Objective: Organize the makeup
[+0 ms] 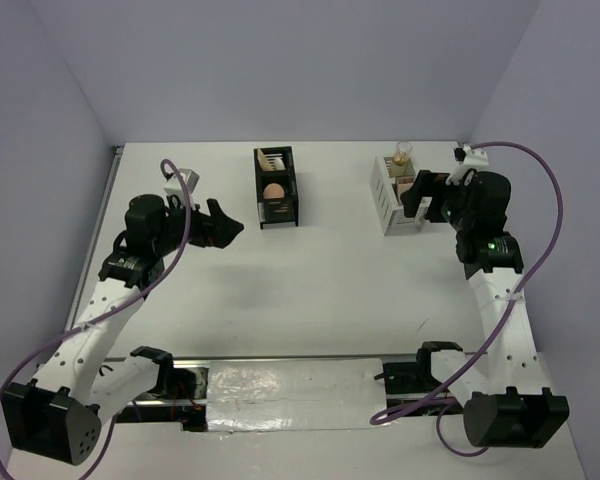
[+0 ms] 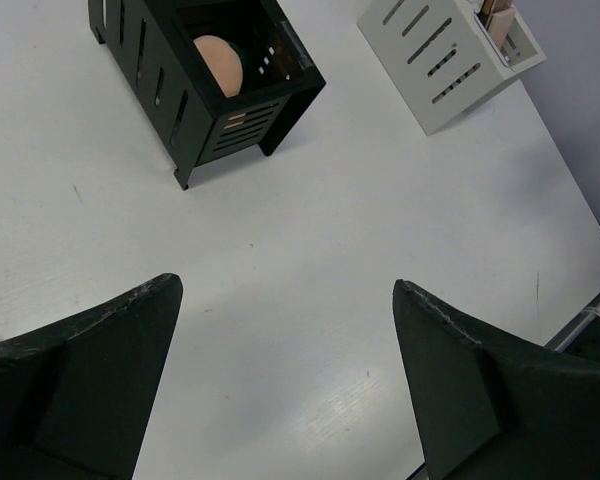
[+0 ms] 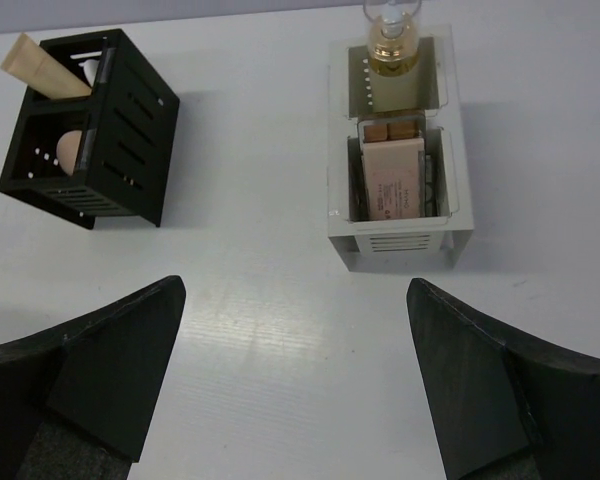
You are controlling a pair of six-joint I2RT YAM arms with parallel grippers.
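The makeup sits inside two organizers. The black slotted box (image 1: 276, 187) holds a peach round puff (image 2: 220, 65), also in the right wrist view (image 3: 69, 148), and a beige tube (image 3: 42, 68) leaning out of its rear slot. The white box (image 1: 397, 194) holds a gold-capped bottle (image 3: 392, 45) at the back and flat pinkish palettes (image 3: 394, 176) standing in front. My left gripper (image 1: 227, 224) is open and empty, left of the black box. My right gripper (image 1: 417, 196) is open and empty, hovering at the white box's right side.
The table's near edge carries a shiny strip (image 1: 280, 385) between the arm bases. Purple walls close in the left, back and right sides. The white box also shows in the left wrist view (image 2: 445, 60).
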